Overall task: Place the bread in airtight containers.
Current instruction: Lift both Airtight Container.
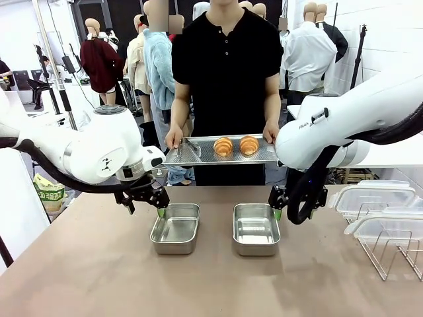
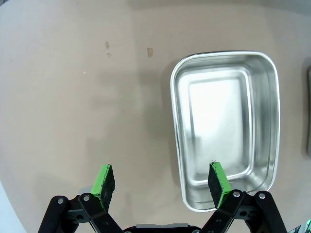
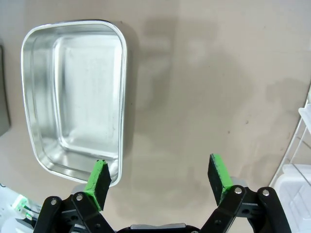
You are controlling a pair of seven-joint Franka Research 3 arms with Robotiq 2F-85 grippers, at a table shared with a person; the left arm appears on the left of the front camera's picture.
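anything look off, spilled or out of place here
Nothing stands out. The left tin and right tin sit upright and empty, and the left roll and right roll lie side by side on the tray the person holds.

Two bread rolls [image 1: 223, 146] on one tray [image 1: 198, 157] at twelve o'clock; two steel tins [image 1: 176, 228] mid counter [image 1: 86, 277]; two clear lids [image 1: 373, 197] and one wire rack [image 1: 391, 254] at three o'clock.

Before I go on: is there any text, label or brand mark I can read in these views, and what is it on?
"FRA": the start of a brand word on the right arm; the rest is unreadable.
Left arm: a small dark mark, too small to read.
Bag at the left edge: print too blurred to read.
Left tin and right tin: no markings.
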